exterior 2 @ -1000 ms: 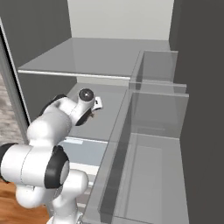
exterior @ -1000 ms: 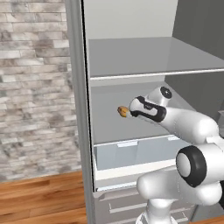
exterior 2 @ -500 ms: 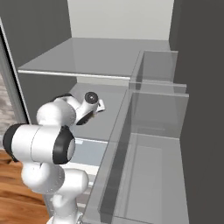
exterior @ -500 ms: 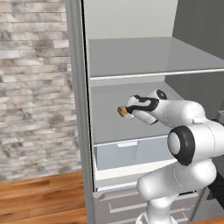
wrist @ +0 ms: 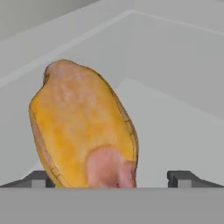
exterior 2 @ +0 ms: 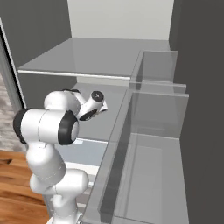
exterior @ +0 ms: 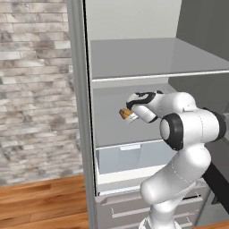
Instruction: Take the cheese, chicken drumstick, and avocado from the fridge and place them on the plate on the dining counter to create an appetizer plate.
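The chicken drumstick (wrist: 83,131) is golden-brown and fills the middle of the hand view, lying on a grey shelf of the fridge (exterior: 156,62). My gripper (wrist: 111,177) is open. The drumstick sits between the two fingertips (wrist: 181,177), closer to the left one, and the right one stands clear of it. From the left base view the drumstick (exterior: 125,113) shows as a small brown lump right at the front of my gripper (exterior: 130,115), on the middle shelf. Cheese, avocado, plate and dining counter are out of view.
A translucent drawer (exterior: 129,159) sits below the middle shelf. The fridge's left wall edge (exterior: 80,112) is close to the hand. The open door with its grey bins (exterior 2: 153,144) stands on the right. A brick wall (exterior: 36,89) and wood floor lie left of the fridge.
The hand has moved left and deeper into the fridge, up to the drumstick, with the elbow swinging in front of the camera. The jaws stayed open.
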Tool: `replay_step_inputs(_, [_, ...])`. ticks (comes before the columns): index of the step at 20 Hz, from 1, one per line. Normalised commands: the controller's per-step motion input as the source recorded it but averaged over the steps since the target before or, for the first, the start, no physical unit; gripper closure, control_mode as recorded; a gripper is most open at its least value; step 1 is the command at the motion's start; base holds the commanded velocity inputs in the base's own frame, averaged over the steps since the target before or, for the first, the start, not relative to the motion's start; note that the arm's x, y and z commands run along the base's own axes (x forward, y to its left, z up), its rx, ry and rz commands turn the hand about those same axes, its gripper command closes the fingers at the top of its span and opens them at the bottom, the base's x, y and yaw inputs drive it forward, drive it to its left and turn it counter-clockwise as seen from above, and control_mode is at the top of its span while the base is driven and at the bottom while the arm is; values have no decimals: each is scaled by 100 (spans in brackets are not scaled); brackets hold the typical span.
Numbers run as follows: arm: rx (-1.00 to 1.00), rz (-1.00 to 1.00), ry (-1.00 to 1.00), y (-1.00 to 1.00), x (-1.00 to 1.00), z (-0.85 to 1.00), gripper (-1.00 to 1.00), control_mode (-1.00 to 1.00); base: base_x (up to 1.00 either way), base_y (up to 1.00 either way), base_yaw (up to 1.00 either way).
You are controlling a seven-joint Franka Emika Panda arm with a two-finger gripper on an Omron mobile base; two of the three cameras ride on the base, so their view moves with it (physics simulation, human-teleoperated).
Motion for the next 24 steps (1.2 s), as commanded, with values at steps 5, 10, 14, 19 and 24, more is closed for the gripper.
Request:
replay_step_inputs(5, [0, 5, 3, 0, 37, -11, -100, -100, 0, 0, 0])
replay_step_inputs(10, [-1, 5, 4, 2, 20, -33, -100, -100, 0, 0, 0])
replay_step_inputs(14, [-5, 4, 0, 15, 0, -49, 100, -100, 0, 0, 0])
replay_step_inputs(19, [-4, 1, 0, 16, -6, -36, 100, -100, 0, 0, 0])
replay_step_inputs(24, [-4, 0, -1, 11, -41, -21, 100, -100, 0, 0, 0])
